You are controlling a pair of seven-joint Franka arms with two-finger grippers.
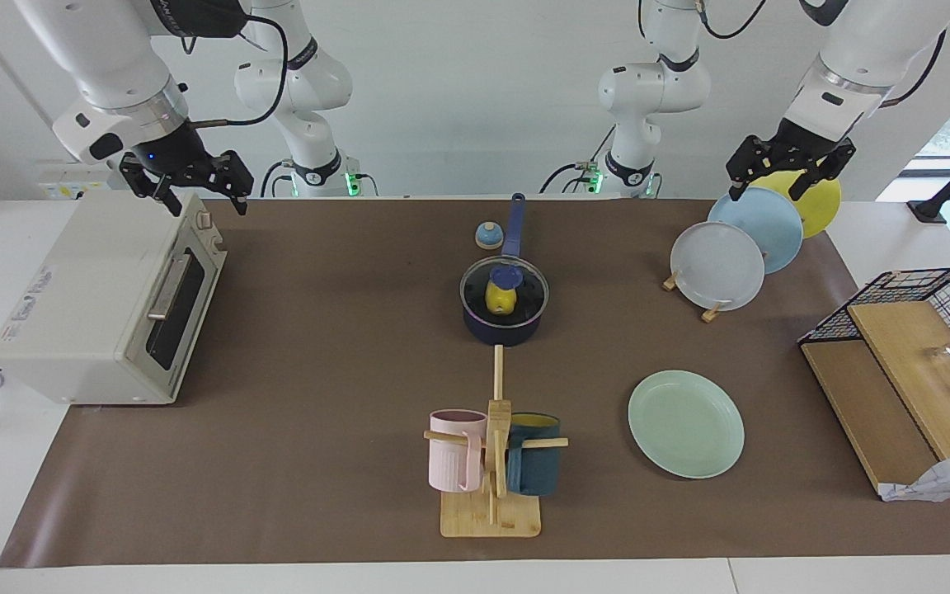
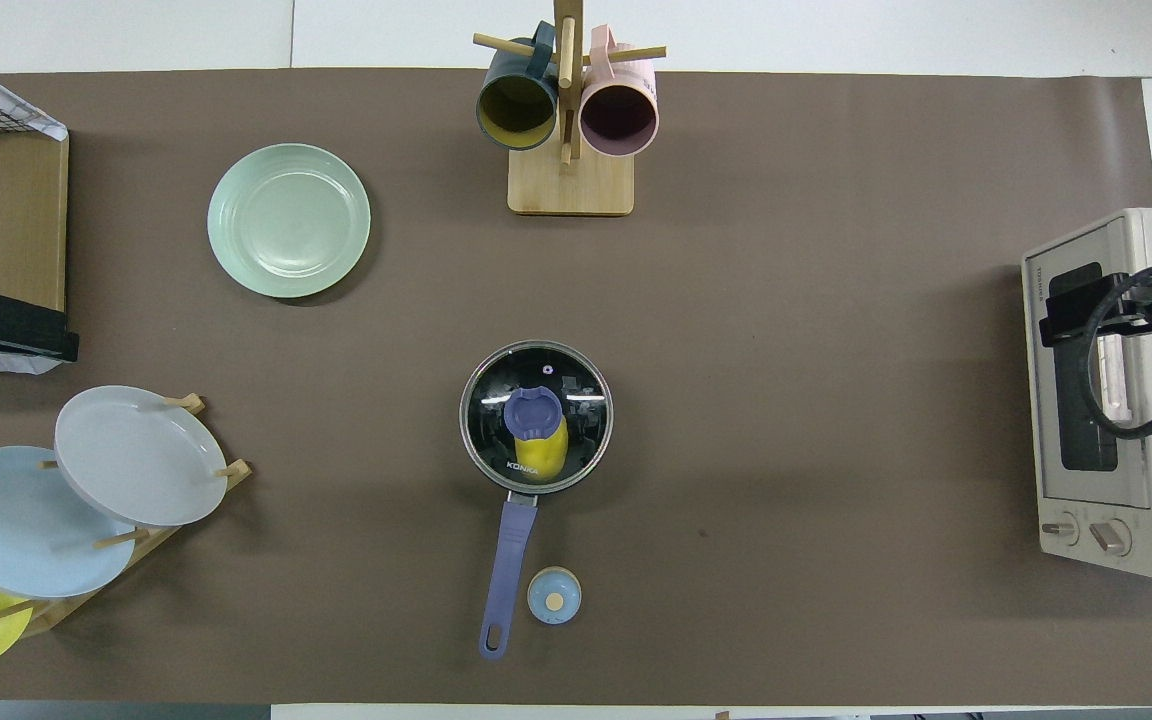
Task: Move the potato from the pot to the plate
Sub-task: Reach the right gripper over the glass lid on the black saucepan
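1. The left hand (image 1: 790,167) is held raised over the plate rack (image 1: 693,285) at its arm's end of the worktop (image 1: 318,346), its fingers spread and nothing gripped.
2. The right hand (image 1: 190,183) is held raised over the toaster oven (image 1: 104,305), fingers parted and empty; in the overhead view only part of it (image 2: 1126,305) is seen.
3. The pot (image 1: 505,307) is set mid-worktop, its handle (image 1: 514,224) pointed toward the robots, with a small blue bell (image 1: 488,236) just beside the handle.
4. A glass lid (image 2: 536,416) is seated on the pot, its knob (image 1: 505,275) covering part of the potato (image 1: 498,300).
5. The potato is seen through the glass, inside the pot; its long axis appears to run along the handle line.
6. The plate (image 1: 685,423) lies flat, farther from the robots than the pot, toward the left arm's end.
7. The mug stand (image 1: 491,462) is placed farther from the robots than the pot.
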